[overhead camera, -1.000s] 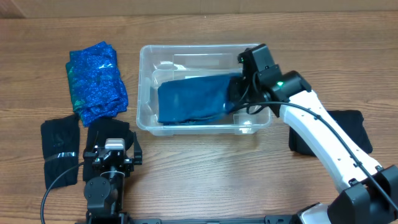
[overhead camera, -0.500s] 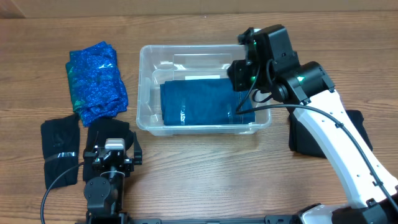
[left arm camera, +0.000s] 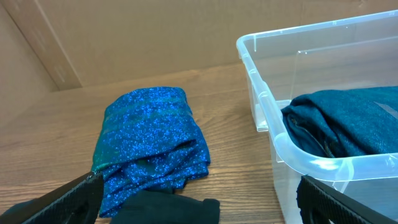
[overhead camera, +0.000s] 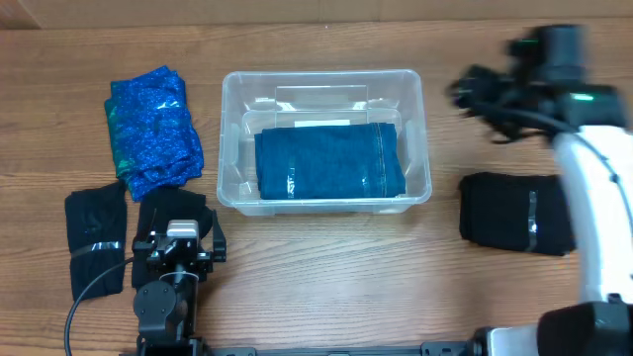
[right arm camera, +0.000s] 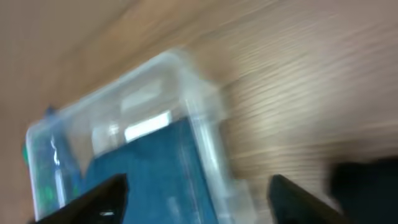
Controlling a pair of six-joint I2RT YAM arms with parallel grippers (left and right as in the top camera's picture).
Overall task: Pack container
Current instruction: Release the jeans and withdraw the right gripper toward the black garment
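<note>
The container [overhead camera: 233, 138] is a clear plastic bin at the table's middle, holding a folded teal garment [overhead camera: 329, 163] that lies flat inside. My right gripper [overhead camera: 473, 91] is blurred, to the right of the bin and apart from it. In the right wrist view it [right arm camera: 196, 199] stands open and holds nothing, with the container's corner [right arm camera: 205, 124] and the garment [right arm camera: 143, 174] below it. My left gripper [overhead camera: 178, 203] rests at the front left, open. In the left wrist view it [left arm camera: 199, 205] is empty, with the container wall [left arm camera: 261, 93] to its right.
A sparkly blue garment [overhead camera: 153, 129] lies left of the bin, also visible from the left wrist [left arm camera: 149, 146]. Two black folded pieces [overhead camera: 97, 237] [overhead camera: 173, 208] lie by the left arm. A black folded garment [overhead camera: 514, 213] lies right of the bin.
My right gripper opened and let go of the teal garment, which now lies flat in the bin. The gripper pulled out and away to the right. The left arm has not moved.
</note>
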